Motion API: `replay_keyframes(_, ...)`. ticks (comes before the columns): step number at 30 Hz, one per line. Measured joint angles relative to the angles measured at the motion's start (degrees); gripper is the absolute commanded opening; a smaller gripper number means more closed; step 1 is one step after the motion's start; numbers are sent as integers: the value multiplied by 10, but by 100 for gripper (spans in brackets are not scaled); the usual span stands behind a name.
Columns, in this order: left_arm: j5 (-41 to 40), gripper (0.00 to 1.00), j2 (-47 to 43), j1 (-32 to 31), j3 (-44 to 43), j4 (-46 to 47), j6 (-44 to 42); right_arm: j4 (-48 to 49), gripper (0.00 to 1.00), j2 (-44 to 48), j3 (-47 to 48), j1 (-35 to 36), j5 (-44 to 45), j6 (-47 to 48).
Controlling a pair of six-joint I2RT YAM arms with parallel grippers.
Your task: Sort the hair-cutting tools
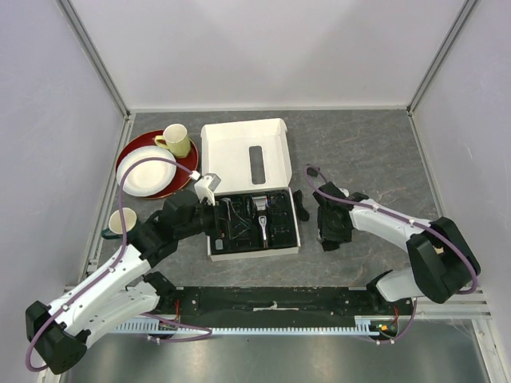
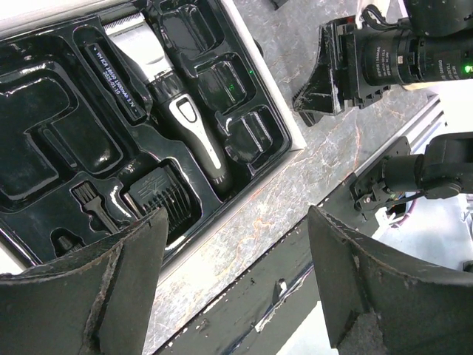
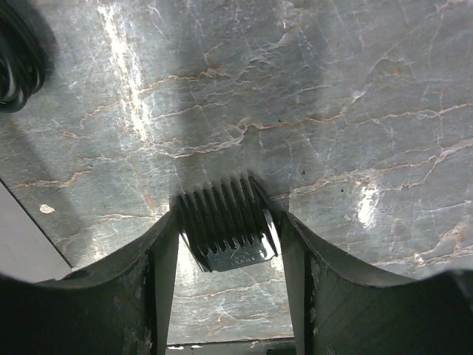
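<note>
The black-and-silver clipper (image 2: 185, 111) (image 1: 262, 215) lies in the black moulded tray (image 2: 44, 148) of the white box (image 1: 214, 254). A ribbed comb attachment (image 2: 159, 196) and a small brush (image 2: 92, 205) lie in near pockets of the tray. My left gripper (image 2: 236, 214) (image 1: 211, 219) hangs open over the box's tray, with nothing between its fingers. To the right of the box, my right gripper (image 3: 229, 222) (image 1: 329, 227) points down at the table, both fingers pressed against a black comb attachment (image 3: 225, 222). Another black attachment (image 1: 300, 204) lies beside the box. A coiled black cord (image 3: 13, 63) shows at the left edge of the right wrist view.
The box's white lid (image 1: 239, 152) lies open toward the back. A red plate (image 1: 132, 152) holding a white plate (image 1: 148, 171) and a yellow-green mug (image 1: 176, 140) sits at the back left. A pale cup (image 1: 122, 221) stands by my left arm. A black rail (image 1: 271, 303) runs along the near edge.
</note>
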State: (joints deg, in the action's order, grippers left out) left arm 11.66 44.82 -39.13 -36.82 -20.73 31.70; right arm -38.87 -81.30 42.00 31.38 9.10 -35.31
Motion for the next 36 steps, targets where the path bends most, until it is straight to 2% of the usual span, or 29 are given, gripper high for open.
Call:
replay_keyframes(5, -1, 82, -3, 0, 0, -2, 0, 2, 39, 30, -9, 6, 5, -54)
replay_keyframes(11, 15, 82, -1, 0, 0, 21, 2, 6, 35, 136, 1, 7, 6, -161)
replay_keyframes(17, 29, 82, 18, -19, 9, 125, 20, 17, 34, 208, 54, 7, -7, -291)
replay_keyframes(22, -68, 80, 55, -106, 25, 258, 26, 22, 29, 232, 102, 12, -14, -392)
replay_keyframes(25, -150, 78, 119, -162, 23, 353, 25, 20, 29, 232, 139, 15, -12, -432)
replay_keyframes(31, -276, 77, 241, -234, 7, 510, -10, 20, 32, 232, 193, 17, -3, -478)
replay_keyframes(36, -353, 77, 304, -275, -17, 635, -61, 21, 33, 232, 205, 17, -5, -499)
